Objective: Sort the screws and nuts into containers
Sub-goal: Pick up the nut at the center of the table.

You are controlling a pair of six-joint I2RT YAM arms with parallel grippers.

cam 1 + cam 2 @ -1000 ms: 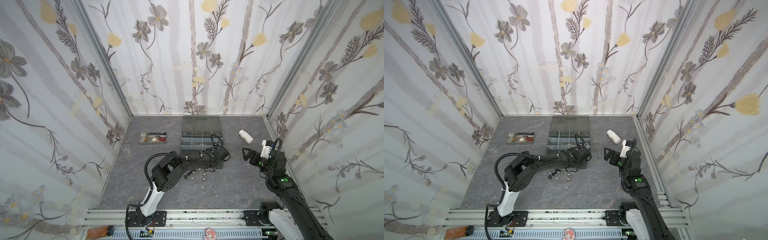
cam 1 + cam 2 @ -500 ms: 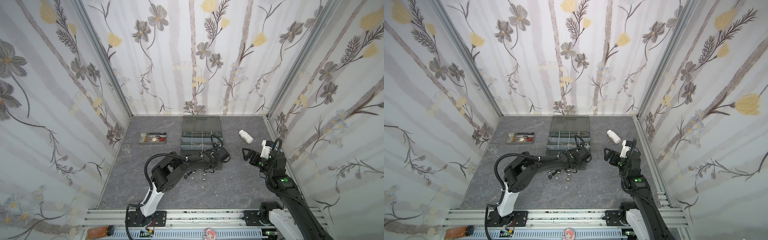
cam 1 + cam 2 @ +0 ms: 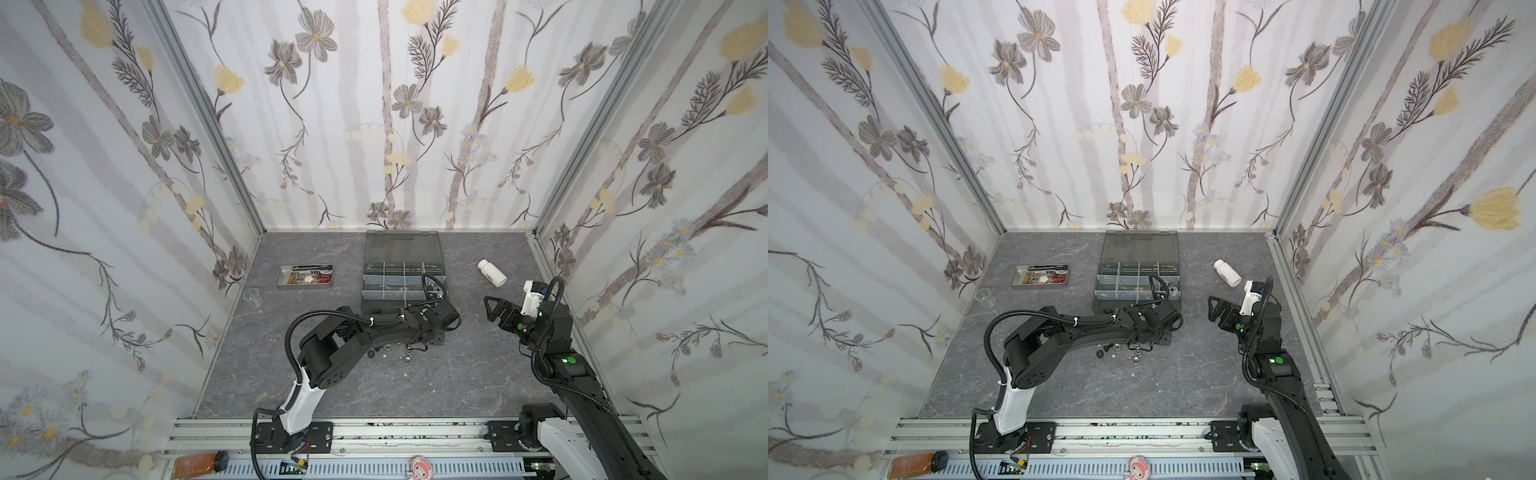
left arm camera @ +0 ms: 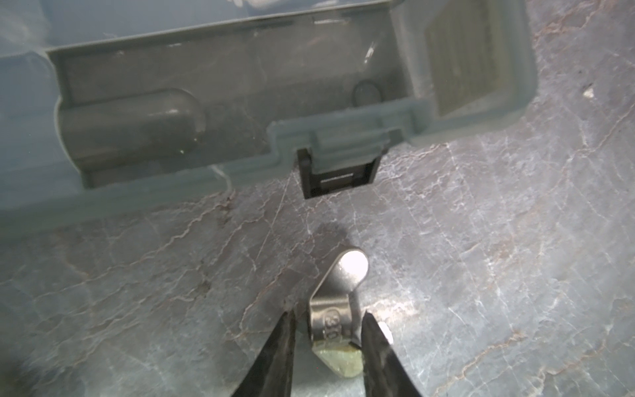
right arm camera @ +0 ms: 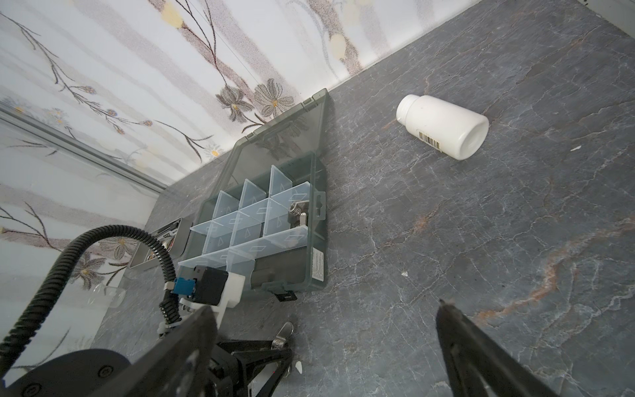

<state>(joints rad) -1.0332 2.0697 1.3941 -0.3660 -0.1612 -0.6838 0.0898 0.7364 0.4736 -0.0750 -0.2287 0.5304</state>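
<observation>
My left gripper (image 4: 330, 323) is shut on a silver wing nut (image 4: 338, 288), one ear pointing out past the fingertips, just above the grey table in front of the organizer box (image 4: 137, 202). In both top views the left gripper (image 3: 417, 344) (image 3: 1139, 344) points down next to several loose nuts and screws (image 3: 384, 350) (image 3: 1115, 348). The box (image 3: 402, 297) (image 3: 1100, 291) lies open, its containers split by pale dividers (image 5: 247, 220). One container holds silver hardware (image 5: 297, 213). My right gripper (image 5: 323, 306) (image 3: 492, 308) hovers open and empty to the right of the box.
A white bottle (image 3: 491, 272) (image 5: 443, 125) lies on its side at the back right. A shallow steel tray (image 3: 286, 286) sits left of the box, with a small clear cup (image 3: 252, 297) nearer the left wall. The box's black latch (image 4: 338, 175) juts out toward the left gripper.
The left gripper's jaws have narrowed around the wing nut in front of the box. The right arm has not moved.
</observation>
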